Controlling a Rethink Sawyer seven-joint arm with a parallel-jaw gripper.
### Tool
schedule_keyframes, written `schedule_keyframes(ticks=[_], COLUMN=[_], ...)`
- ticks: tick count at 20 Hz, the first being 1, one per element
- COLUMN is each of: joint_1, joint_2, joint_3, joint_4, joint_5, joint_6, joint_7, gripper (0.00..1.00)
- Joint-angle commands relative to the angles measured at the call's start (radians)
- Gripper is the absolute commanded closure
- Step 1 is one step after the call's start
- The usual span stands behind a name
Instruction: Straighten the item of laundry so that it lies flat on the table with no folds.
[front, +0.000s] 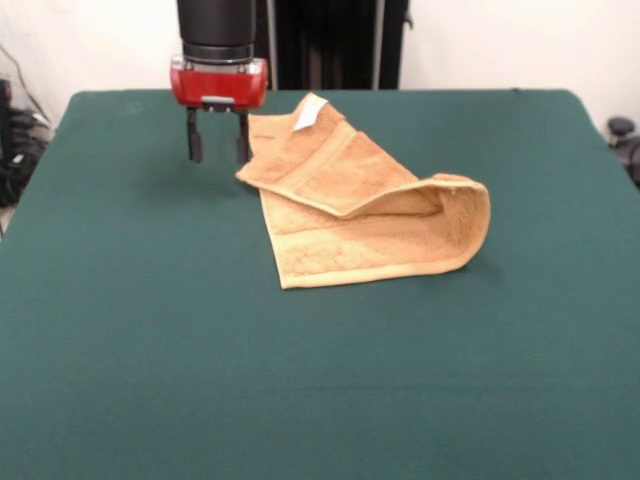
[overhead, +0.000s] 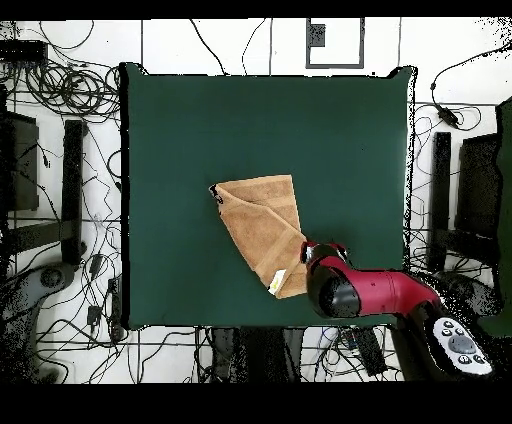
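1. The red-and-black arm's gripper (front: 215, 138) is hanging above the large dark green felt-covered table (front: 150, 330), its two fingers standing apart — gripping nothing.
2. Just to its right, the orange-tan terry hand towel (front: 365, 215) is lying folded over itself — white tag (front: 309, 113) showing at the far corner.

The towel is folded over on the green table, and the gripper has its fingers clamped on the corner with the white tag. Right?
Not quite. The towel is folded on the table, but the gripper hangs open beside the tagged corner, holding nothing. The front view shows this.
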Motion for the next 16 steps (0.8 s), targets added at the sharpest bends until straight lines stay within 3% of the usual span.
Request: schedule_keyframes(ticks=[1, 16], joint_1=[0.008, 0.070], joint_2=[0.030, 0.007], joint_3=[0.138, 0.092], joint_4=[0.031, 0.024], joint_5=[-0.019, 0.012], joint_6=[-0.001, 0.039], joint_7=[0.033, 0.062], gripper=[0.00, 0.00])
